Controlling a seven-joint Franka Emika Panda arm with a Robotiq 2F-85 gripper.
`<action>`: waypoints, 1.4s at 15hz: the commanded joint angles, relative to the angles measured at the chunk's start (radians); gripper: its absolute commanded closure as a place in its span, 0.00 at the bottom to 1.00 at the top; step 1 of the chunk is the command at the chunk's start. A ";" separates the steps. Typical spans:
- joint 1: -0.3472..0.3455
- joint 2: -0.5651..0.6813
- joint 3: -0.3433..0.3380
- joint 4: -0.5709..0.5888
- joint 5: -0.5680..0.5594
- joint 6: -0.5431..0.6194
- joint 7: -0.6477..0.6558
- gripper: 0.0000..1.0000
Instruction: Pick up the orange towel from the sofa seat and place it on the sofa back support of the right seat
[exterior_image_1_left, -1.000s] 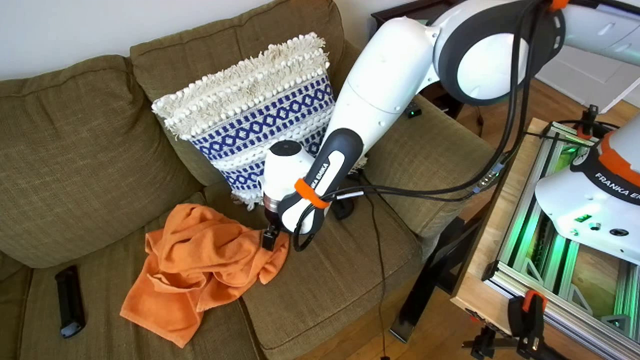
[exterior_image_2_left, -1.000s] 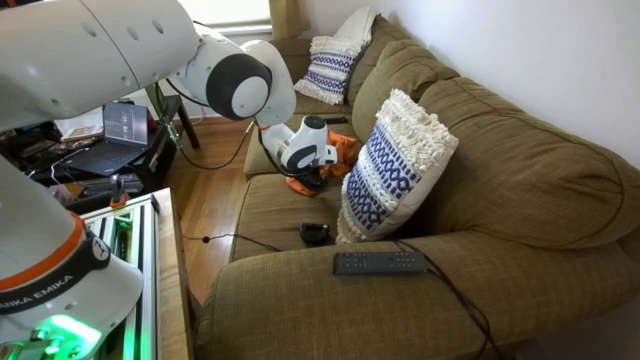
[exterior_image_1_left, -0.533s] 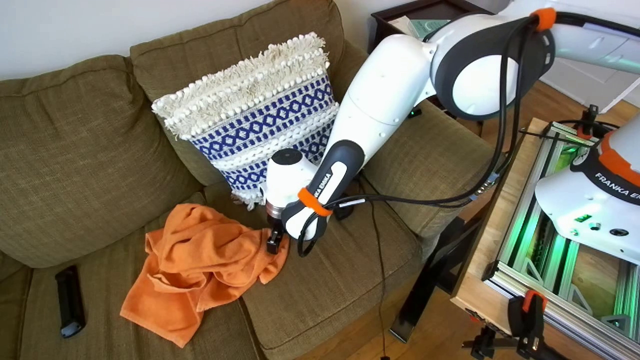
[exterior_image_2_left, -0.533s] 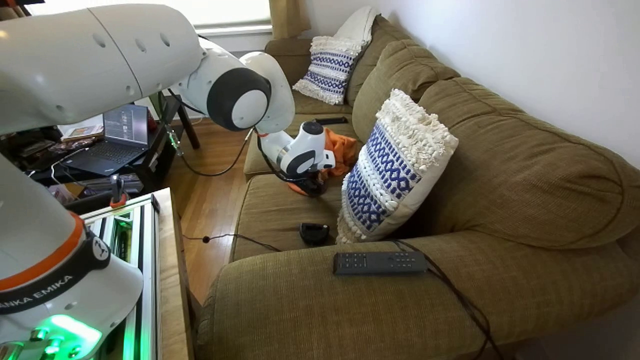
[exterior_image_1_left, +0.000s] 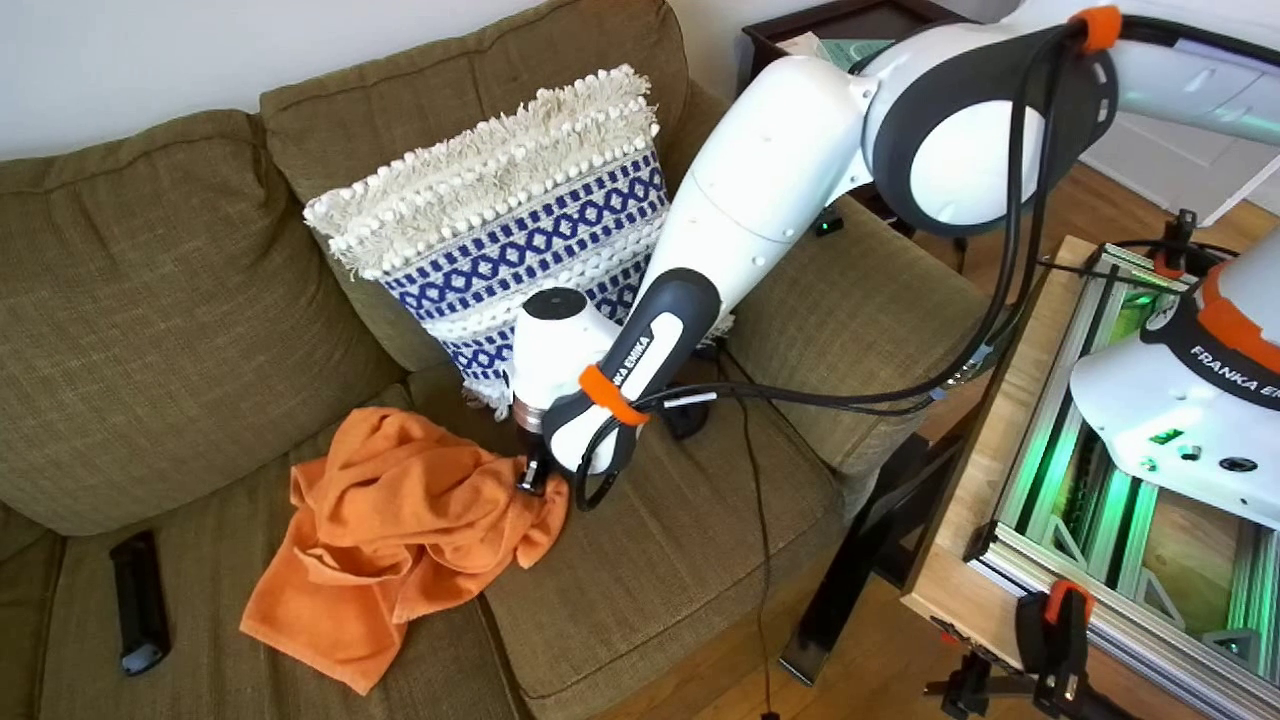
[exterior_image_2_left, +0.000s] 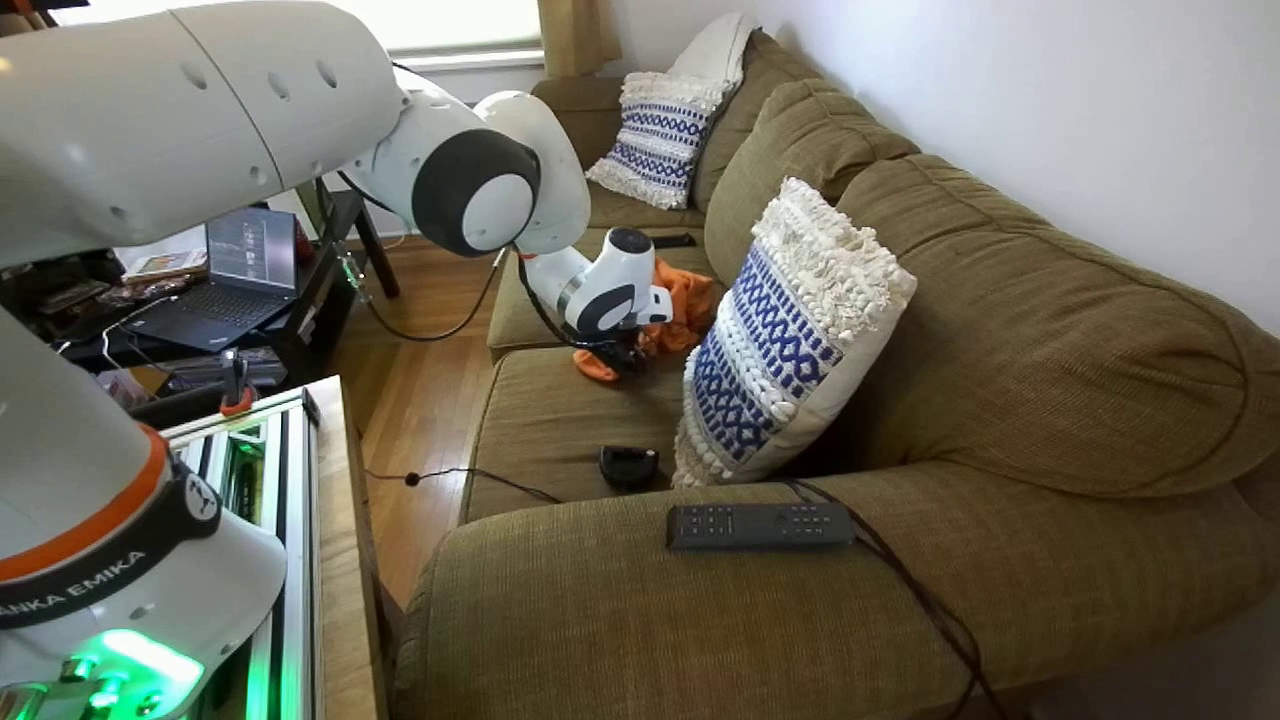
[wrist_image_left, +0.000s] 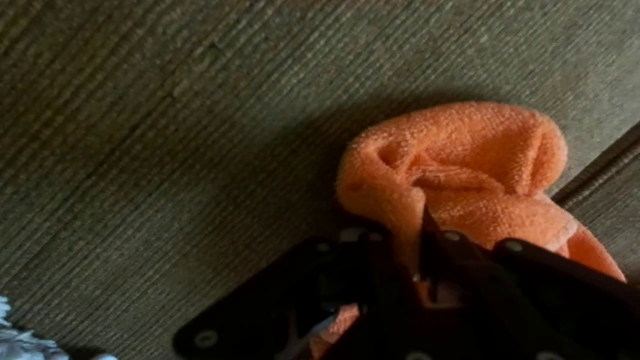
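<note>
The orange towel (exterior_image_1_left: 400, 500) lies crumpled on the sofa seat (exterior_image_1_left: 630, 590), across the seam between two cushions. In the wrist view a fold of the towel (wrist_image_left: 465, 145) runs down between the dark fingers, and my gripper (wrist_image_left: 407, 245) is shut on it. An exterior view has the gripper (exterior_image_1_left: 534, 475) at the towel's right end, pointing down, with most of the cloth spread to its left. The towel (exterior_image_2_left: 685, 300) is partly hidden behind the wrist in an exterior view. Behind the patterned pillow rises the right seat's back support (exterior_image_1_left: 450, 95).
A fringed blue-and-white pillow (exterior_image_1_left: 520, 230) leans on that back support, close behind the wrist. A black remote-like object (exterior_image_1_left: 140, 600) lies left of the towel. A black device (exterior_image_2_left: 628, 467) with a cable rests on the seat, and a remote (exterior_image_2_left: 760, 526) on the armrest.
The gripper dipped a little, then its jaws closed on the towel's right end. Over the last half second the hand shifted slightly left and up, and the cloth's right edge drew in with it.
</note>
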 joint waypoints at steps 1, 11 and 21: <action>-0.018 -0.049 0.027 -0.016 0.014 -0.010 0.006 0.97; -0.041 -0.338 -0.042 -0.076 0.010 0.080 0.078 0.97; -0.028 -0.543 -0.126 -0.148 0.014 0.129 0.224 0.87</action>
